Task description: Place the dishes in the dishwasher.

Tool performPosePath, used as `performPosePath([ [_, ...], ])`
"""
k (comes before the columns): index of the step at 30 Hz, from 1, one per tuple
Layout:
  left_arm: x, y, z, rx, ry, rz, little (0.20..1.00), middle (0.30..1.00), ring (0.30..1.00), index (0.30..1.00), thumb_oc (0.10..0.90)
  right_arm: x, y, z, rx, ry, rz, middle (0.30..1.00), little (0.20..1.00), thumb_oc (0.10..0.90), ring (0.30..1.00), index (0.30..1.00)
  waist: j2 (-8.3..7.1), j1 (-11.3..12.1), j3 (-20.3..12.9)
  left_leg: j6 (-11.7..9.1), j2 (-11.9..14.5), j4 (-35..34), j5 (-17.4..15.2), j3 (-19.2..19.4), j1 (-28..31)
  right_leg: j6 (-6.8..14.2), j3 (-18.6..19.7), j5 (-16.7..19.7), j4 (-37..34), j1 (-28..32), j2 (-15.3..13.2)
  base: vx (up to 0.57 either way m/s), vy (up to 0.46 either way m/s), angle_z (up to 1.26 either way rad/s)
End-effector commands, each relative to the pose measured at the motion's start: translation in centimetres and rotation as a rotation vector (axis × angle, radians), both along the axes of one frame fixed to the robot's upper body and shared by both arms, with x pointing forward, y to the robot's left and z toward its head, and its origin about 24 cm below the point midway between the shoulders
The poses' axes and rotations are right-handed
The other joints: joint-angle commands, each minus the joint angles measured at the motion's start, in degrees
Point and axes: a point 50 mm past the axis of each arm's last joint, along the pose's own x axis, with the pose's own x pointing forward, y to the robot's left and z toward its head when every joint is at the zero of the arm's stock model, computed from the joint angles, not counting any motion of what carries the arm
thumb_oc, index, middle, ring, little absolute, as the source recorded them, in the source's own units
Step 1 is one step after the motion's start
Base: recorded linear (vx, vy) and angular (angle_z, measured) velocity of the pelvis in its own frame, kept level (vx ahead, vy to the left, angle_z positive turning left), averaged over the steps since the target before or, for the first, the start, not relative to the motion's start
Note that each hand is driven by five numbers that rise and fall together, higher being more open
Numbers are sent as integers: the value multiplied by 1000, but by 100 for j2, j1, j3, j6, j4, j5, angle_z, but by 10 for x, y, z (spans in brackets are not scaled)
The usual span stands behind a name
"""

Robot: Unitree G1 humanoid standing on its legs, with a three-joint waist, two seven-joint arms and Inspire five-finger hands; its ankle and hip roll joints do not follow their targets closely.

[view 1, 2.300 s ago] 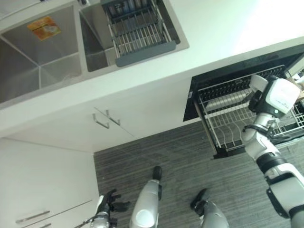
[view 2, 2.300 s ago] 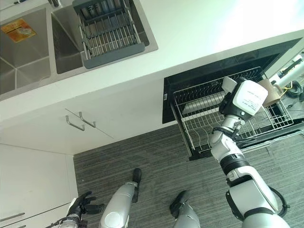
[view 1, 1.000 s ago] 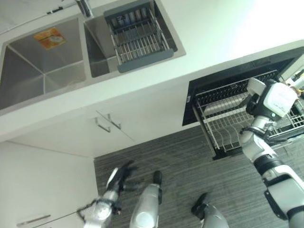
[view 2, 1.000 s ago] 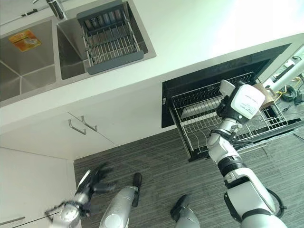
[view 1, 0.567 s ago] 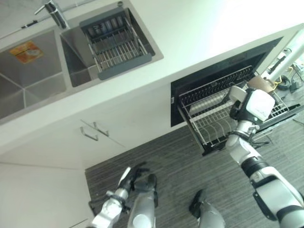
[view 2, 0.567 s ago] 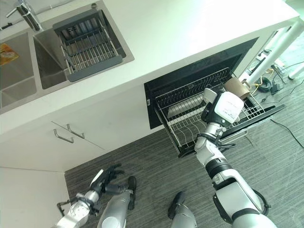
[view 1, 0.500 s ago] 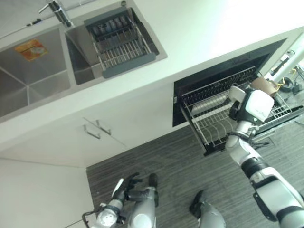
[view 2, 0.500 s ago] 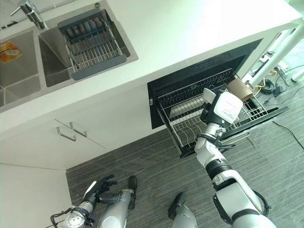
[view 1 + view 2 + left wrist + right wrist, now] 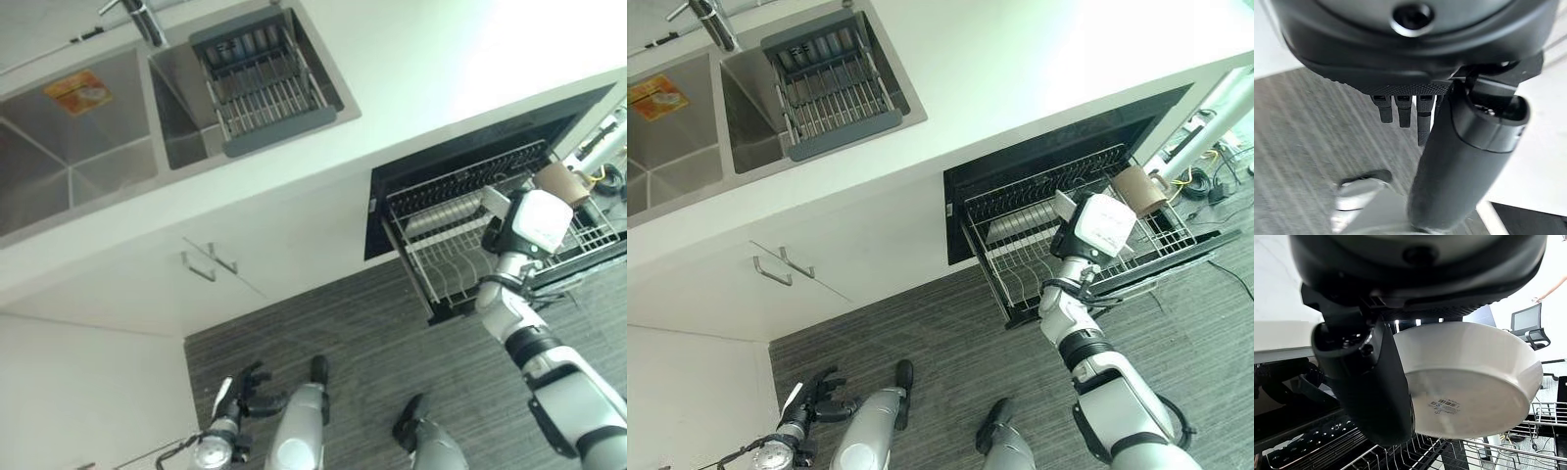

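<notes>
Right robot hand (image 9: 1371, 377) raised over the pulled-out dishwasher rack (image 9: 1019, 257), thumb pressed against the rim of a bowl (image 9: 1469, 377) and fingers hidden behind it, so bowl gripped and held just above the rack wires. Bowl tilted on edge, underside with a small label facing the wrist camera. Seen from the head, right arm reaching across the rack's front half, bowl showing brown just beyond the wrist housing. Black dishwasher opening (image 9: 1058, 147) set under the white tabletop (image 9: 1019, 69). Further left on the tabletop, a double sink (image 9: 686, 137) with a grey drainer basket (image 9: 828, 83) hung across the right basin and a tap (image 9: 710, 22) behind. Left robot hand (image 9: 813, 397) low beside the white cabinet (image 9: 774, 264), over the striped grey floor (image 9: 940, 333), fingers loosely spread, holding nothing.
</notes>
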Motion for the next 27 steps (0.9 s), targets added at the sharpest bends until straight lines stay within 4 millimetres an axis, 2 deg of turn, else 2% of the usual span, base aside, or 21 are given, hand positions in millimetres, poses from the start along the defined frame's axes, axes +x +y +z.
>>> performPosePath([
  [1, -4, 5, 4, 45, -23, -35, 900, 900, 900, 900, 800, 10, -21, 59, -104, -153, -77, 300, 300, 400, 300, 300, -95, 198, -245, -265, 221, 240, -941, -250, 245, 410, 282, -329, -78, 123, -131, -10, 0, 5],
  [6, -3, 7, 5, 49, -24, -25, 900, 900, 900, 900, 800, 13, -29, 63, -63, -125, -135, 300, 300, 400, 300, 300, -129, 281, -213, -261, 207, 240, -937, -294, 196, 395, 227, -321, -78, 108, -131, -11, -4, 10],
  [15, 2, 12, 7, 53, -28, 20, 900, 900, 900, 900, 800, 19, -37, 81, -30, -99, -206, 300, 300, 400, 300, 300, -175, 433, -45, -239, 167, 240, -910, -387, -6, 379, 163, -277, -78, -49, -137, -18, 9, 6],
  [27, 17, 13, 17, 40, -82, 19, 900, 900, 900, 900, 800, 29, -30, 91, 35, -74, -161, 300, 300, 400, 300, 300, -235, 539, 169, -222, 163, 240, -863, -450, -254, 367, 114, -218, -78, -261, -141, -22, -4, 1],
])
